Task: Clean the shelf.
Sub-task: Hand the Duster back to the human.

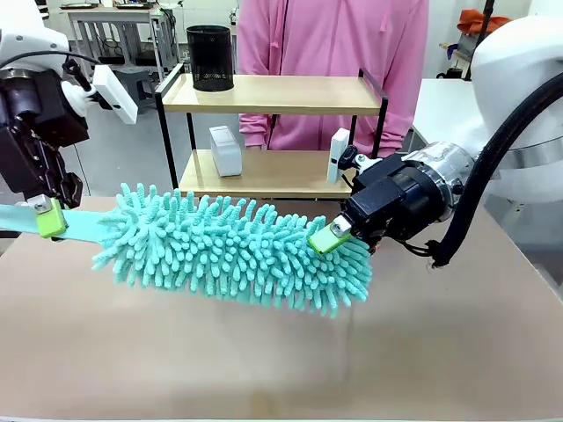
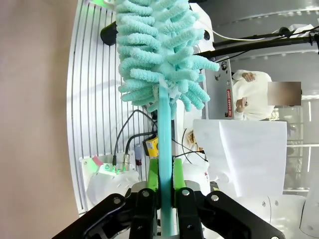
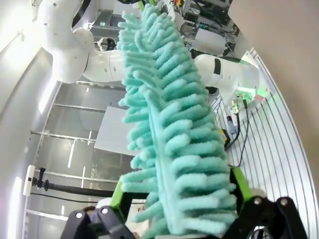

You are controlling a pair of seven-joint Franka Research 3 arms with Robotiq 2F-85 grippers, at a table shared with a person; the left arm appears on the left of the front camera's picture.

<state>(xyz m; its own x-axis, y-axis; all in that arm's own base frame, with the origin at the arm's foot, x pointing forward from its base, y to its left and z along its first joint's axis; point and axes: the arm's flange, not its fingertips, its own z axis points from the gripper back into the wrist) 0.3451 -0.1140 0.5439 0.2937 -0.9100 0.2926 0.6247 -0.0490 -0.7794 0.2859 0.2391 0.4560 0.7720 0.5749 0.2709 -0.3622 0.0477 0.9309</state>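
Item one, the sole legible text you will find: a narrow red vertical sign [image 2: 229, 103] in the left wrist view, just beside the teal duster [image 2: 159, 55], reading roughly "THE ROAD SHOP", sideways. The small print elsewhere is too blurred to read.

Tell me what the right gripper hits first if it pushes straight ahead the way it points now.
The teal duster. The right gripper has its open fingers either side of the duster's fluffy tip, pointing along its length toward the left gripper, which grips the handle. Whether the fingers touch it yet is unclear.
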